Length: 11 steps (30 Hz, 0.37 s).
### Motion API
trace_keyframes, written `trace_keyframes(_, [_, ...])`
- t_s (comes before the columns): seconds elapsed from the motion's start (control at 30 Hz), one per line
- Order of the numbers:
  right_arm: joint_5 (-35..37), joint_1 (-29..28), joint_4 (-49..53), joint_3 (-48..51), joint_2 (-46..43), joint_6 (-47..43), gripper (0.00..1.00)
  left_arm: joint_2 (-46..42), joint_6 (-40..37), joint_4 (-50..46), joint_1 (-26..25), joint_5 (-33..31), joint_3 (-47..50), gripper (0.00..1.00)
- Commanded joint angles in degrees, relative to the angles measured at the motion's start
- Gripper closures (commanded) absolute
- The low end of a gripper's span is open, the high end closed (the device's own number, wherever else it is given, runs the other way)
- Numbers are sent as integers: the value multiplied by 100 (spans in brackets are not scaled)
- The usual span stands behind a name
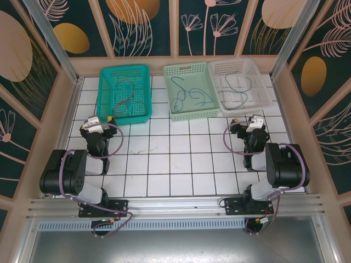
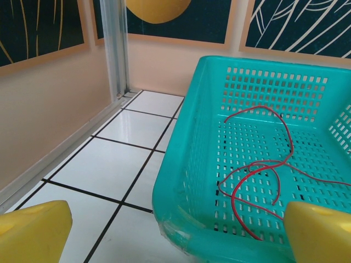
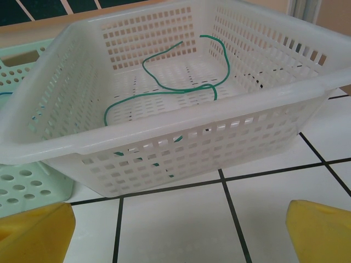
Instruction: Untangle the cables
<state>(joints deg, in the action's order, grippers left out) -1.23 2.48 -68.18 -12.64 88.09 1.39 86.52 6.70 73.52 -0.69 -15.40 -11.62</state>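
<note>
Left gripper (image 1: pixel 102 121) and right gripper (image 1: pixel 250 121) both have jaws spread wide, holding nothing and touching nothing, low over the tiled table (image 1: pixel 170 159). Just ahead of the left one, the reddish cable (image 2: pixel 263 107) lies curled in the teal basket (image 2: pixel 186 181). Ahead of the right one, the green cable (image 3: pixel 181 90) lies in the white basket (image 3: pixel 164 129). The blue cable (image 1: pixel 181 87) lies in the mint basket (image 1: pixel 194 114) between them.

teal basket (image 1: pixel 147 93), mint basket (image 1: pixel 169 93), white basket (image 1: pixel 262 87)
</note>
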Motion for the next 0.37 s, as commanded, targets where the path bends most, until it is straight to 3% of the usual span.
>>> trace_keyframes(0.0, [-71, -29, -265, -98, 13, -55, 1, 39, 68, 269, 34, 64, -7, 1])
trace_keyframes(0.33, [172, -138, -350, -58, 13, -86, 1, 35, 68, 269, 34, 64, -2, 1])
